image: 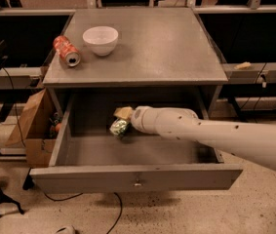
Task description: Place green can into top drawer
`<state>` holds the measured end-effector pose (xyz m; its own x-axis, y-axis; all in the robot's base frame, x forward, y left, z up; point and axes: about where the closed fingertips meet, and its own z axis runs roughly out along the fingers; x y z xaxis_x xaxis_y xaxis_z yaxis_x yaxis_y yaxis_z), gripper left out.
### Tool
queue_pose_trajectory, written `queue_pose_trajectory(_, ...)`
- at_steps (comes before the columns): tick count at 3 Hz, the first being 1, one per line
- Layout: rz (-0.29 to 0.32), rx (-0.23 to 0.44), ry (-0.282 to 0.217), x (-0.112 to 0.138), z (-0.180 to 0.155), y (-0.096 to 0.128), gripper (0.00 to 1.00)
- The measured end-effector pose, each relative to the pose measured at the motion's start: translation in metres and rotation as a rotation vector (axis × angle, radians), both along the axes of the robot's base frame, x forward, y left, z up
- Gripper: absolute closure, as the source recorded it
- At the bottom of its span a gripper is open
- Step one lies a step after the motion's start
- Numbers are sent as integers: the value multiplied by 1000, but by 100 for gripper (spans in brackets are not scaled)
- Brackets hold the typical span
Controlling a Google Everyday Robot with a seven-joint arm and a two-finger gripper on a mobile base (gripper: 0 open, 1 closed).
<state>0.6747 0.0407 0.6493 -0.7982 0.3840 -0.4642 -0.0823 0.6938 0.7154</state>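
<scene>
The top drawer (132,178) stands pulled open below the grey tabletop, its flat front panel carrying a small metal lock at the centre. My white arm reaches in from the right. My gripper (122,120) is inside the drawer near its back, open beside the green can (119,127). The can is tilted, its lower end at or close to the drawer floor. I cannot tell whether it touches.
On the tabletop (167,48) a white bowl (100,40) stands at the back left, with an orange-red can (66,50) lying on its side beside it. A cardboard box (32,130) sits on the floor left of the drawer. Cables trail across the floor.
</scene>
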Motion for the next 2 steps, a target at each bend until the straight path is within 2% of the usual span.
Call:
queue_pose_trajectory(1, 47, 91, -49, -12, 40, 6, 0)
queue_pose_trajectory(2, 47, 91, -49, -12, 40, 6, 0)
